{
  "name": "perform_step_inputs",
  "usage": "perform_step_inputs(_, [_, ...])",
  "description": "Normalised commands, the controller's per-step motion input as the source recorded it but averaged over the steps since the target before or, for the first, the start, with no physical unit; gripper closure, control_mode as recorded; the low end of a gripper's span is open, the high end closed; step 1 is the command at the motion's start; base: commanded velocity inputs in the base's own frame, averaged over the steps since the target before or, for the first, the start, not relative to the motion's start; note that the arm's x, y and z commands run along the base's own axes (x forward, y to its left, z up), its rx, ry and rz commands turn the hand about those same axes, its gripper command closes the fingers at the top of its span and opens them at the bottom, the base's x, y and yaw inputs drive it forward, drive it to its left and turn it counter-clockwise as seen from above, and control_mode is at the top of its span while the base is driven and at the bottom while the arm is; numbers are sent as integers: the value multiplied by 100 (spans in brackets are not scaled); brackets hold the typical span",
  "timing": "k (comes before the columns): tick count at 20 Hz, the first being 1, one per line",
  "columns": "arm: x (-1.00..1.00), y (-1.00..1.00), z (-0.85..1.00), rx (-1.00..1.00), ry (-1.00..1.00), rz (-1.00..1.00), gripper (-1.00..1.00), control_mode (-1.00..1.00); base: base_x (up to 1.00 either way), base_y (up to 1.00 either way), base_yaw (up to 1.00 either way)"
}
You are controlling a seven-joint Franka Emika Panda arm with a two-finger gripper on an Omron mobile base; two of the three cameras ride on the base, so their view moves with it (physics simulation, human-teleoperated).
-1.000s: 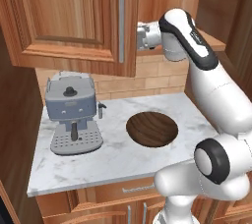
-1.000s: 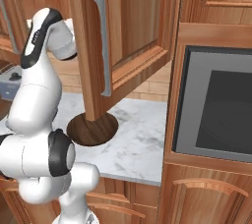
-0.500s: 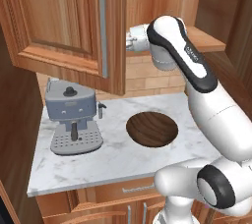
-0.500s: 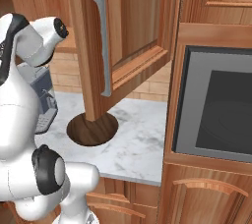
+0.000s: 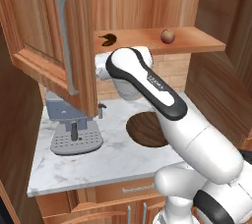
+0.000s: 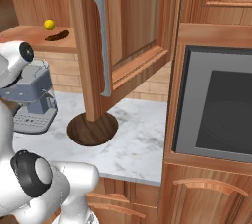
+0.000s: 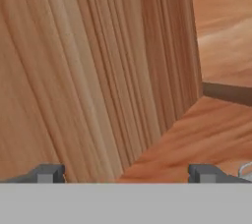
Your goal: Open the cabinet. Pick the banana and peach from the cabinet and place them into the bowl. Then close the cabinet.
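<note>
**The doors are swinging wide and the fruit can now be seen**

A moment ago the left door of the cabinet [image 5: 54, 46] hid most of the shelf. Now that door stands much further out over the bench [image 5: 108, 159], so the inside is showing. In the right base view the other door [image 6: 123, 41] also hangs open, the same as before.

The arm has swung left and tucked in behind the left door. Its end effector [image 7: 125, 174] sits right up against the wood, with its two tips spread wide apart and nothing between them. It looks like it has been pushing the door from the inside.

On the shelf [image 5: 197, 39] the peach [image 5: 168, 36] sits toward the right. It is round and reddish. In the right base view the banana [image 6: 49, 24] is a dark curved mark on the same shelf, just beside a small yellow spot. In the left base view only that dark mark can be picked out.

The bowl [image 5: 147, 129] sits on the bench below, partly hidden by the arm. It has nothing in it that I can see. A grey coffee machine [image 5: 74, 129] stands to its left.

I think the opening step is about done. Next comes reaching up for a fruit. The arm is low and near the door, so it may bump the wood as it backs out.
</note>
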Motion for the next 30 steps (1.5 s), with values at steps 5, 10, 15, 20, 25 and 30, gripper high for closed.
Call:
perform_step_inputs(5, [6,83,-17,0,3,-2,-100,-100,0,0,0])
perform_step_inputs(10, [41,79,0,0,0,-19,-100,-100,0,0,0])
perform_step_inputs(15, [23,31,0,-1,3,-10,-100,-100,0,0,0])
perform_step_inputs(20, [-61,-94,16,-5,-4,-32,-100,-100,0,0,0])
perform_step_inputs(25, [-44,-100,27,-28,-3,-42,-100,-100,0,0,0])
perform_step_inputs(30, [-5,-100,67,-27,3,-52,-100,-100,0,0,0])
